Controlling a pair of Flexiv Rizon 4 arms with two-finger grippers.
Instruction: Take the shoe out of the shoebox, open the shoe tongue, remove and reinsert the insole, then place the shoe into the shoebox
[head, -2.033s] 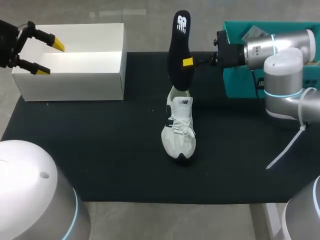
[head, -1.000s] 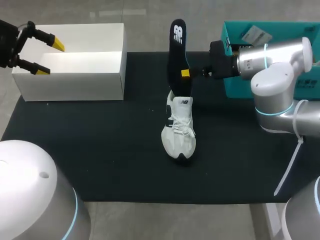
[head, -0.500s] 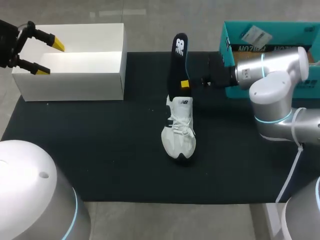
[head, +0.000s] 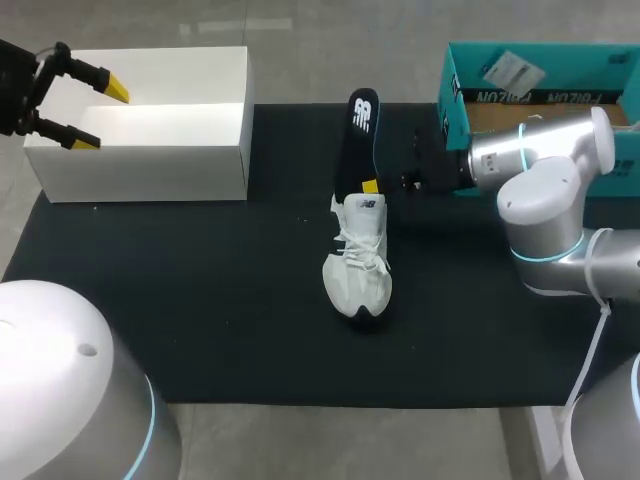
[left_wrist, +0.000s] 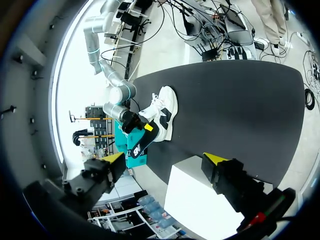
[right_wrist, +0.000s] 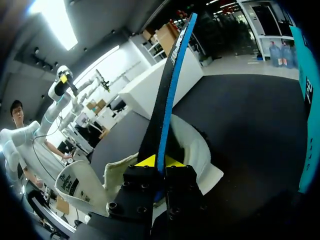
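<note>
A white shoe (head: 356, 268) lies on the black mat (head: 200, 300), toe toward the front edge. My right gripper (head: 371, 186) is shut on a black insole (head: 358, 140), which stands nearly upright with its lower end in the shoe's heel opening. In the right wrist view the insole (right_wrist: 170, 90) shows edge-on, clamped between the yellow fingertips (right_wrist: 142, 161), over the shoe (right_wrist: 197, 150) with its tongue (right_wrist: 80, 185) pulled forward. My left gripper (head: 85, 112) hangs open over the left end of the white box (head: 170, 150), holding nothing. From the left wrist the shoe (left_wrist: 164, 106) lies far ahead of that gripper (left_wrist: 166, 159).
A teal shoebox (head: 455, 75) stands at the back right, just behind my right arm's wrist. The white box fills the back left corner of the mat. Bare mat stretches to both sides of the shoe and in front of it.
My right gripper has come down and toward the shoe with the insole, bringing its lower end to the heel opening. The left arm has stayed still.
</note>
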